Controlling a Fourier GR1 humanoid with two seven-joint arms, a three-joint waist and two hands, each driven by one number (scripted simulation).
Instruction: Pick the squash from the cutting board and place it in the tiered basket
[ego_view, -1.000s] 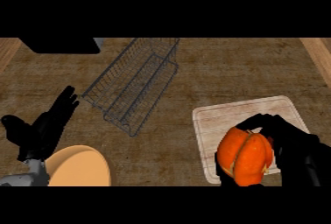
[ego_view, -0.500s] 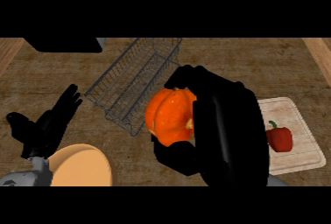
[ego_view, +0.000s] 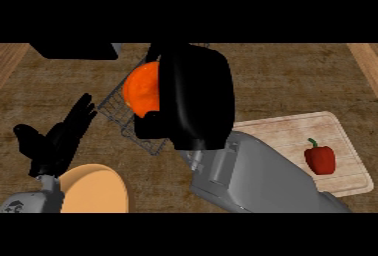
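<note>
One orange squash (ego_view: 142, 92) is up in the air, right over the one wire basket (ego_view: 122, 114). The right hand (ego_view: 193, 95) is curled around the squash and holds it, with the thumb under it and the big black palm beside it. The hand hides much of the basket, so only the basket's wire edge shows below and to the left of the squash. I cannot tell if the squash touches the wires.

The one cutting board (ego_view: 336, 150) lies on the brown table (ego_view: 295, 80), well to the right of the basket. One red pepper (ego_view: 320, 157) with a green stem lies on the board. The grey right arm (ego_view: 255, 177) reaches from below the basket, across the board's left corner.

The left hand (ego_view: 59, 137) is to the left of the basket, apart from it. Its fingers are straight and spread, pointing up, and it holds nothing. One round orange plate (ego_view: 92, 189) sits just below that hand, to the lower left of the basket. A dark thing (ego_view: 74, 50) sits at the top, up and left of the basket.
</note>
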